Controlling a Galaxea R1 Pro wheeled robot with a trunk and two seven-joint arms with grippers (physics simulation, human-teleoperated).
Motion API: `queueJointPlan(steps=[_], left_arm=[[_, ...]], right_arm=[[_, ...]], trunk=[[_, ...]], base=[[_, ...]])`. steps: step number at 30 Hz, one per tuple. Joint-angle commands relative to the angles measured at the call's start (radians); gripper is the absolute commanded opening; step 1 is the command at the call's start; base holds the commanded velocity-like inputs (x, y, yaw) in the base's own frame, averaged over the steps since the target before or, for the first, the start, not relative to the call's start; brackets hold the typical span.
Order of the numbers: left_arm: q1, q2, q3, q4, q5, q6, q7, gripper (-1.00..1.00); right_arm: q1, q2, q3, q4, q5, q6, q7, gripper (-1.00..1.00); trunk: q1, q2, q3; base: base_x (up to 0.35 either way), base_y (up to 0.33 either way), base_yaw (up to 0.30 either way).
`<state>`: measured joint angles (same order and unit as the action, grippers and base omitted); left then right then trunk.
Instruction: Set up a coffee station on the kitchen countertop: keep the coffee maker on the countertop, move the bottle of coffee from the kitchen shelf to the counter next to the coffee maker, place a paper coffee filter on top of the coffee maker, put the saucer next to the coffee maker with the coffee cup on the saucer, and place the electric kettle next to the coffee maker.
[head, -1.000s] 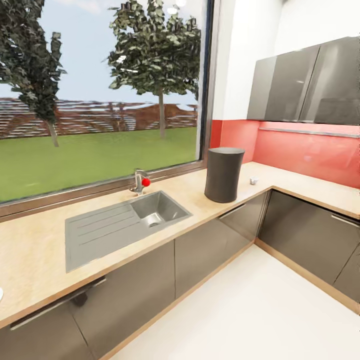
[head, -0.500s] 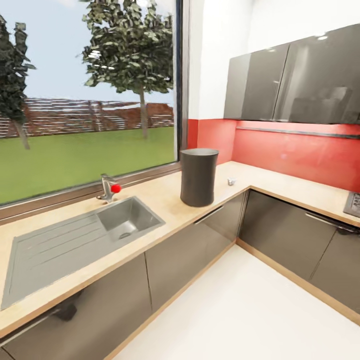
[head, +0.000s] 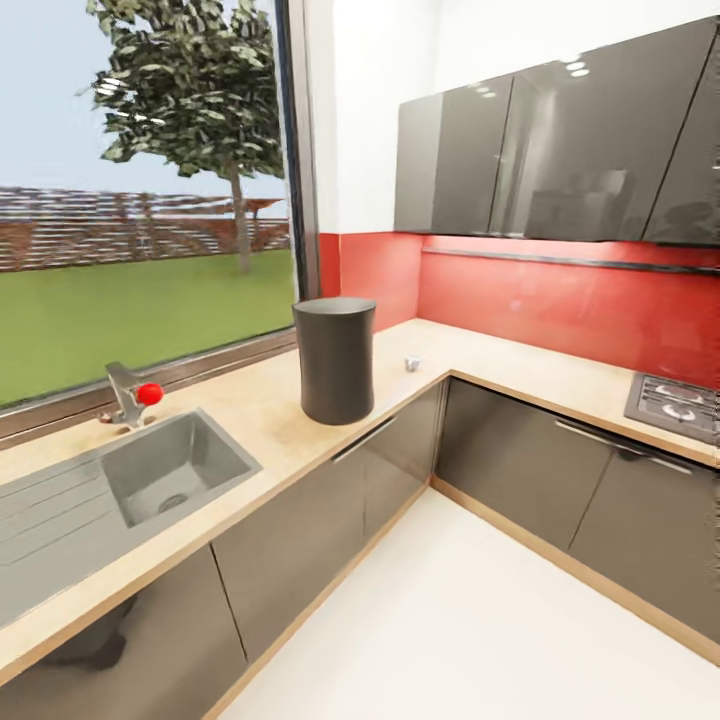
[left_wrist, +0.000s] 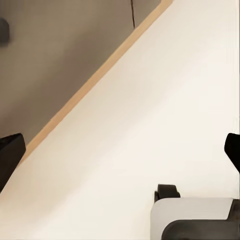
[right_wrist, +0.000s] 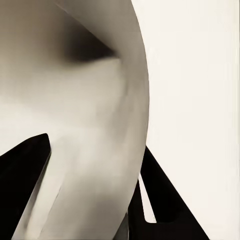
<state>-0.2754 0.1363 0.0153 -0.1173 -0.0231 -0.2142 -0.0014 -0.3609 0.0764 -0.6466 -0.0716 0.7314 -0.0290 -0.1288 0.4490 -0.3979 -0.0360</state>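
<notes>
Floor (left_wrist: 165, 90) lies under the left pincer (left_wrist: 122, 150), pale and bare, with a grey cabinet front (left_wrist: 60, 55) just beside it. This pincer is wide apart and holds nothing. It hangs low, well below the kitchen countertop (head: 270, 400).

The right pincer (right_wrist: 95, 145) has a big white curved shape (right_wrist: 75, 100) between its dark fingers (right_wrist: 22, 185). I cannot tell what the shape is, or if the pincer grips it or just hangs near it.

The coffee maker (head: 335, 360) stands upright on the countertop, well apart from both pincers and higher than the left one. A tiny pale thing (head: 412, 364) sits on the top a bit past it, too small to name. A grey sink (head: 170, 470) and a tap with a red knob (head: 148, 393) are off to the other side, and a hob (head: 680, 400) sits far along the corner.

My guess is that the robot is on its way — no pick or place is going on right now. The coffee maker is already where it should be. The bottle, filter, saucer, cup and kettle are not set next to it yet.

Next, the robot needs to roll close to the countertop and lift a pincer up to the bare spot beside the coffee maker — slowly, so it does not bump the tall grey can.
</notes>
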Motion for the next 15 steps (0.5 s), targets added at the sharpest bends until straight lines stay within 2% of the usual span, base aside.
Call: queueJointPlan(steps=[1,15], left_arm=[[-0.001,0.0,0.002,0.001,-0.002,-0.004,0.0,1.0],[-0.001,0.0,0.002,0.001,-0.002,-0.004,0.0,1.0]], right_arm=[[-0.001,0.0,-0.008,0.001,0.008,-0.003,-0.003,-1.0],[-0.001,0.0,-0.008,0.001,0.009,-0.002,-0.003,-1.0]], trunk=[[0.001,-0.002,-0.004],[0.001,-0.002,-0.022]], base=[[0.267,-0.23,-0.192],[0.267,-0.23,-0.178]])
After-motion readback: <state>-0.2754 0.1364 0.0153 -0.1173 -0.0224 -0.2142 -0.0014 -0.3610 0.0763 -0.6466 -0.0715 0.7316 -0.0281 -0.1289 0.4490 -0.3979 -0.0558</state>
